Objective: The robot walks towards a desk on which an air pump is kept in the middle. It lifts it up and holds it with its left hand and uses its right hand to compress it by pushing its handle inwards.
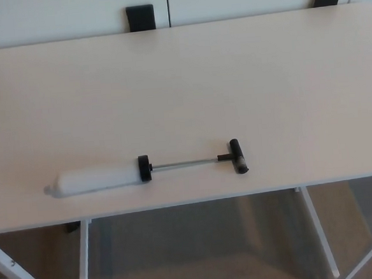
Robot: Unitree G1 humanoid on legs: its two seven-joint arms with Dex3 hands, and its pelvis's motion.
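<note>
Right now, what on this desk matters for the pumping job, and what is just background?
For the job:
white-barrelled air pump, its rod drawn out
black T-shaped handle
pale desk

Background:
two black brackets at the desk's far edge
white desk legs

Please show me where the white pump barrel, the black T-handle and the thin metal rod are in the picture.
pump barrel [96, 179], head view, middle of the white cylinder
T-handle [238, 156], head view, middle of the black crossbar
metal rod [184, 164], head view, midway along the exposed shaft
</note>
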